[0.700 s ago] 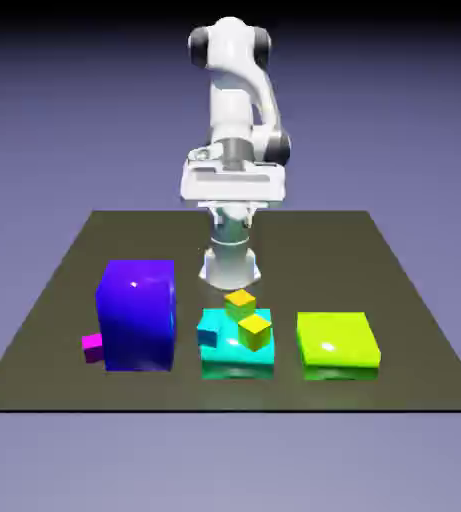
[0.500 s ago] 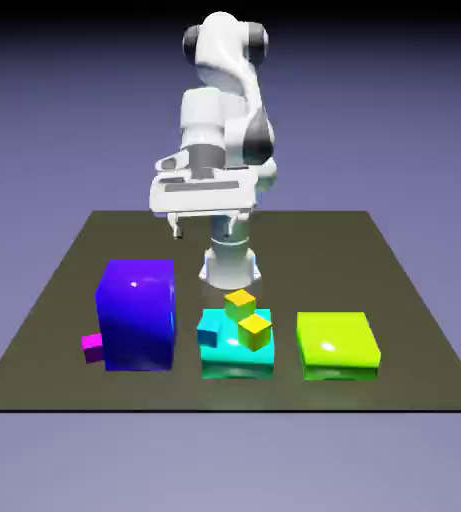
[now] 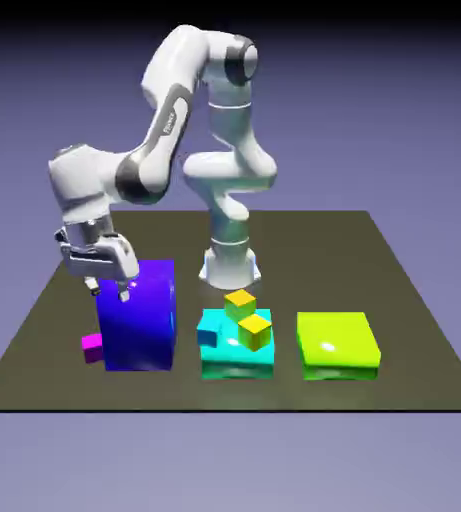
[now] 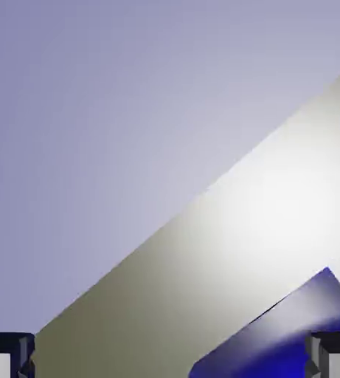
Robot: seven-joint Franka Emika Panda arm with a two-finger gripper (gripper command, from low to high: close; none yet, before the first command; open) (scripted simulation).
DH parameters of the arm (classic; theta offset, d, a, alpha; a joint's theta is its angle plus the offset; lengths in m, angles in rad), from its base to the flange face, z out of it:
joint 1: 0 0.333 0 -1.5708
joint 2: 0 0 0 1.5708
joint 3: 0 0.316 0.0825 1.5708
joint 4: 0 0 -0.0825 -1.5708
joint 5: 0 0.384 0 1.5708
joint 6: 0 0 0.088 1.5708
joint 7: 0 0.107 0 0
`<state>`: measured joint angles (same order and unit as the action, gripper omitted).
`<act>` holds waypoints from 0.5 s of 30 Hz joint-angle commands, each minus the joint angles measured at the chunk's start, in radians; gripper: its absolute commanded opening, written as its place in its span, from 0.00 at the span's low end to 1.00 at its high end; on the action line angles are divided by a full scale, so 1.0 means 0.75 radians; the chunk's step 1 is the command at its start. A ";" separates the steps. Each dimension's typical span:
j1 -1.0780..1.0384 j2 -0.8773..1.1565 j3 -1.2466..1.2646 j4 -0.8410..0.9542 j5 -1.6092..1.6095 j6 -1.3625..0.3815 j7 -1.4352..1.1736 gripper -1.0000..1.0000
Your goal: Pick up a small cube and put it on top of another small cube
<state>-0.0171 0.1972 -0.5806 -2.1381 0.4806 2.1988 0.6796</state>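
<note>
The tiny magenta cube (image 3: 92, 346) lies on the table against the left side of the big blue block (image 3: 136, 315) in the exterior view. My gripper (image 3: 110, 290) hangs open above the block's top left edge, higher than the magenta cube and a little to its right, with nothing between its fingers. In the hand view both fingertips (image 4: 6, 356) sit far apart at the bottom corners, and a slice of the blue block (image 4: 276, 339) shows at the lower right. The magenta cube is out of the hand view.
A cyan block (image 3: 235, 345) in the middle carries two small yellow cubes (image 3: 254, 332) and a small teal cube (image 3: 208, 336). A lime block (image 3: 337, 345) lies to the right. The dark table (image 3: 414, 300) ends close in front of the blocks.
The arm has swung from above the table's middle to the exterior view's left and come down, bringing the gripper to the blue block's top left edge. No cube has moved.
</note>
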 commanded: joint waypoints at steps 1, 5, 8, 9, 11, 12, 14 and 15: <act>-0.004 0.048 -0.031 0.036 0.026 -0.047 -0.001 0.50; -0.020 0.242 -0.154 0.180 0.132 -0.233 -0.003 0.50; -0.032 0.387 -0.247 0.287 0.211 -0.373 -0.004 0.50; -0.036 0.435 -0.278 0.323 0.237 -0.420 -0.005 0.50; -0.063 0.532 -0.290 0.339 0.256 -0.460 0.024 0.50; -0.092 0.580 -0.255 0.302 0.238 -0.436 0.061 0.50; -0.130 0.644 -0.209 0.251 0.214 -0.404 0.112 0.50; -0.130 0.645 -0.209 0.251 0.214 -0.404 0.112 0.50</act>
<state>-0.1146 0.6806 -0.7374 -1.9494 0.6413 1.8957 0.7636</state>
